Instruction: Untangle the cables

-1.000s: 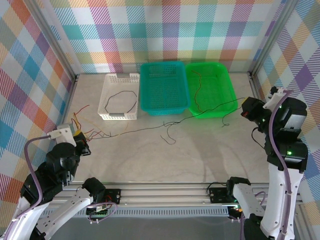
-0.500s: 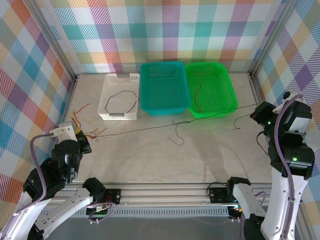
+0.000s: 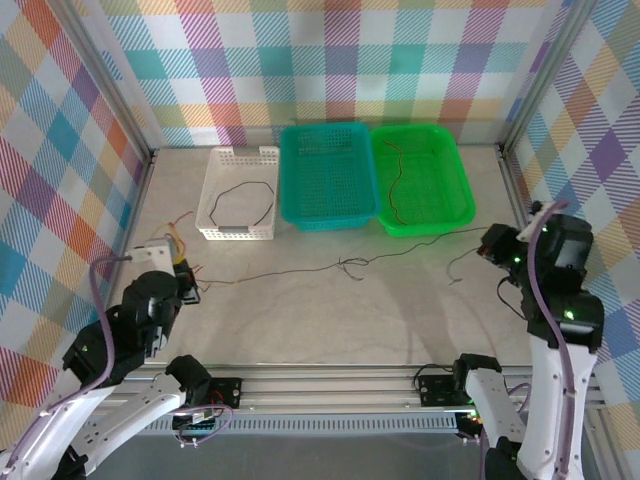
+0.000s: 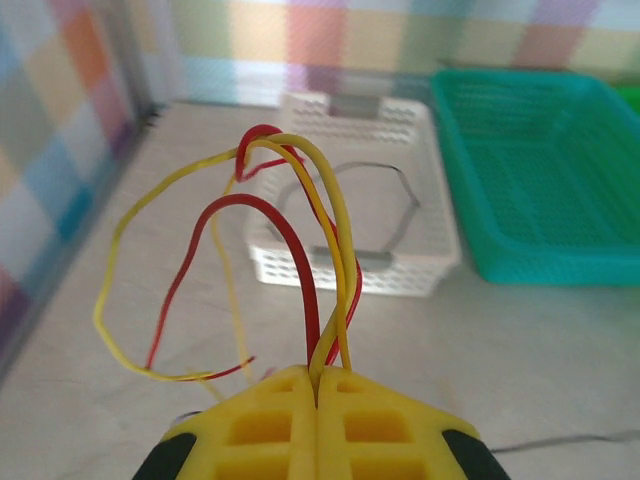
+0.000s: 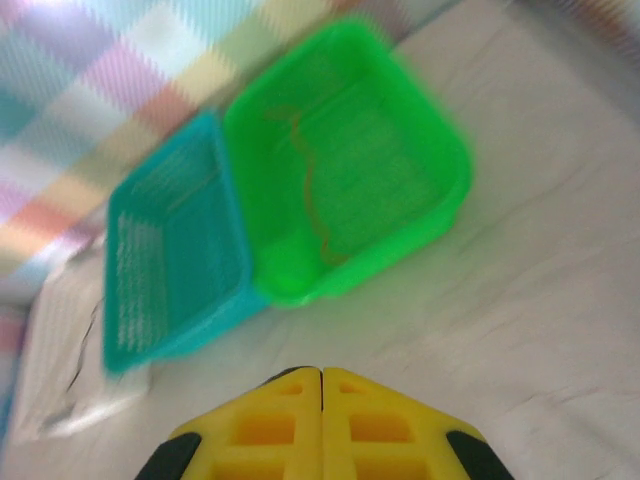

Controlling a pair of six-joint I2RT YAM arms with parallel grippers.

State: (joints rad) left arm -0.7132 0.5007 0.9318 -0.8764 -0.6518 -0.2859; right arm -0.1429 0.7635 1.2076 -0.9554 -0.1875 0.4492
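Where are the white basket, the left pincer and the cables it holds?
white basket [image 3: 208, 195]: top external view, left wall.
left pincer [image 4: 318, 378]: left wrist view, seam between shut fingertips.
cables [image 4: 310, 320]: left wrist view, red strand.

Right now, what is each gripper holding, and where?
Left gripper: shut on red and yellow cables, pinching the bunched strands, loops sticking out ahead. Right gripper: shut; a hold cannot be told.

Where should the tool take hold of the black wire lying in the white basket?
Grip the black wire at the far arc of its loop, where it crosses the open floor of the white basket, and come straight down. The walls block a sideways approach, and the loop's ends lie close to the near wall.
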